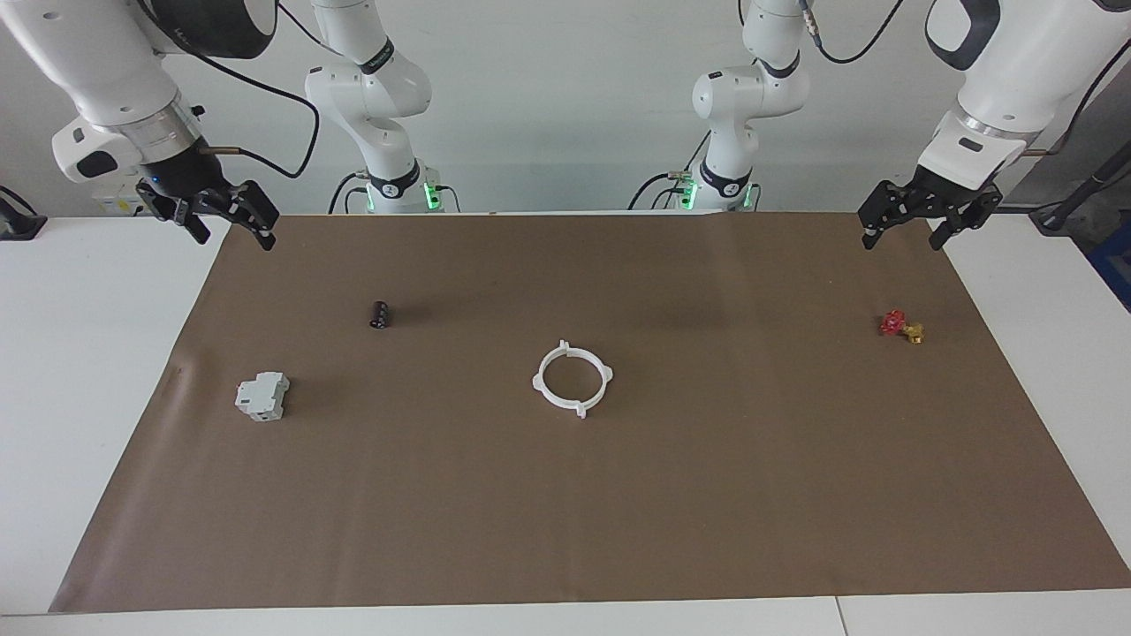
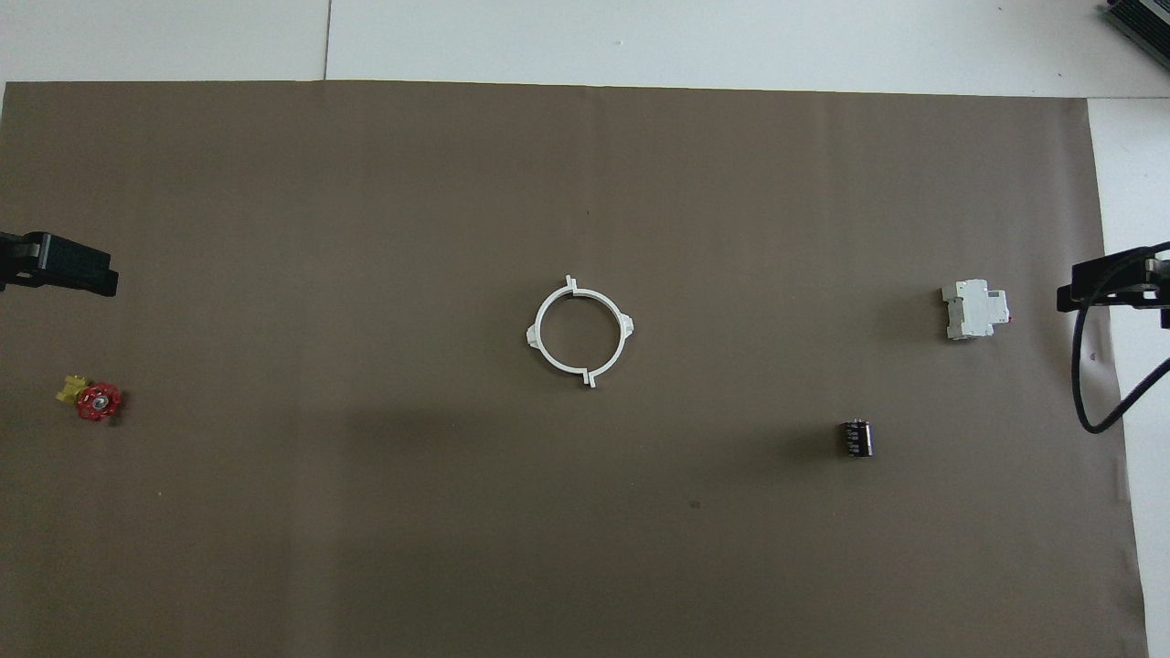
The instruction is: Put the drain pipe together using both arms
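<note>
1. The white ring (image 1: 573,378) (image 2: 579,331) is seen lying flat in the middle of the brown mat (image 1: 618,530) (image 2: 366,228) that covers the worktop (image 1: 79,397) (image 2: 640,41). Its two halves are closed into one circle, with four small tabs pointing outward.
2. The left claw (image 1: 910,228) (image 2: 64,265) is held in the air over the mat's edge at the left arm's end of the worktop, well apart from the ring. Its fingers are spread and pointed downward, and nothing is held between them.
3. The left arm is drawn up and bent back toward its base, clear of the ring.
4. The right claw (image 1: 228,228) (image 2: 1111,283) is held in the air over the mat's edge at the right arm's end of the worktop, likewise well apart from the ring. Its fingers are spread, tilted down, and nothing is gripped.
5. The right arm is raised and folded in the same way, mirrored to the left arm.
6. A grey-white box (image 1: 262,396) (image 2: 976,309) is placed toward the right arm's end from the ring, well apart from it.
7. A small black cylinder (image 1: 381,314) (image 2: 856,438) is laid on its side, nearer to the robots than the ring, toward the right arm's end.
8. A red and yellow valve (image 1: 902,326) (image 2: 91,398) is set toward the left arm's end, slightly nearer to the robots than the ring.
</note>
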Controlling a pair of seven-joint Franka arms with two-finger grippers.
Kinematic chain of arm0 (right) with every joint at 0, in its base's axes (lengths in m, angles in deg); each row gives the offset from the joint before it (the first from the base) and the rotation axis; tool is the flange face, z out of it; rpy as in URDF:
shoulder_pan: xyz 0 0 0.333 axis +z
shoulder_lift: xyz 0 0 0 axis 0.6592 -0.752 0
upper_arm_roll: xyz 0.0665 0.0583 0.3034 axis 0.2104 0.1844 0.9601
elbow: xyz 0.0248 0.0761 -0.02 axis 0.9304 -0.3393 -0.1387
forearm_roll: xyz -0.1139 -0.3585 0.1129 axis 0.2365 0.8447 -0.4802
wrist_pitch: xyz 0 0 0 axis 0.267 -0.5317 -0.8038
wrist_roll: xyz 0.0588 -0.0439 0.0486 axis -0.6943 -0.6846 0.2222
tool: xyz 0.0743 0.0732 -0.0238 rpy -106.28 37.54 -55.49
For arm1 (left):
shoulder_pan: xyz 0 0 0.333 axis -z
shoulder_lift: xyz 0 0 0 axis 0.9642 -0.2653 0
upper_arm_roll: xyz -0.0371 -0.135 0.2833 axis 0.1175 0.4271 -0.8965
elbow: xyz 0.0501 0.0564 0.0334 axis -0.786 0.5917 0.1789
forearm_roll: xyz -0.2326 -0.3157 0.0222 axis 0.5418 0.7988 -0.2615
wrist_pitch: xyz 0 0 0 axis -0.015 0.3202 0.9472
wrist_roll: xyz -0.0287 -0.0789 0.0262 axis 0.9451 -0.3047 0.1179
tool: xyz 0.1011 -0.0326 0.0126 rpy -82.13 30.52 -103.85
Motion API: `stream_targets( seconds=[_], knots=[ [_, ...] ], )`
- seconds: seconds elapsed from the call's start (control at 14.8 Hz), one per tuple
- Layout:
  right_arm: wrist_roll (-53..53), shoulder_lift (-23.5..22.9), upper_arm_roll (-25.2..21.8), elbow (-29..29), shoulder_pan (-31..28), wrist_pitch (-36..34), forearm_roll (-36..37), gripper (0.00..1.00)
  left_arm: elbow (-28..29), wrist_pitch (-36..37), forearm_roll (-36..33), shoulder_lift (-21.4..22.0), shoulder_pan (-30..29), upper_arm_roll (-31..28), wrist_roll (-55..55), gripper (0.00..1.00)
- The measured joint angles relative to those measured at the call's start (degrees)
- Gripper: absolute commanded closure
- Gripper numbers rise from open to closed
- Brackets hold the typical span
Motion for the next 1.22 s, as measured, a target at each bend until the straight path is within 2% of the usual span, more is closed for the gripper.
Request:
stream_targets(
  seconds=[0.34,0.61,1.22],
  knots=[
    [0.0,0.0,0.0,0.0,0.0,0.0,0.0,0.0,0.1,0.6,0.2,0.0,0.7,-1.8,-1.0,0.0],
    [0.0,0.0,-0.1,0.0,0.0,0.0,0.0,0.0,0.7,0.9,0.4,0.0,6.2,-6.9,-1.4,0.0],
    [0.0,0.0,-0.4,0.0,-0.1,0.0,0.0,0.0,1.4,0.8,1.0,-0.2,7.3,-7.2,-1.7,0.0]
  ],
)
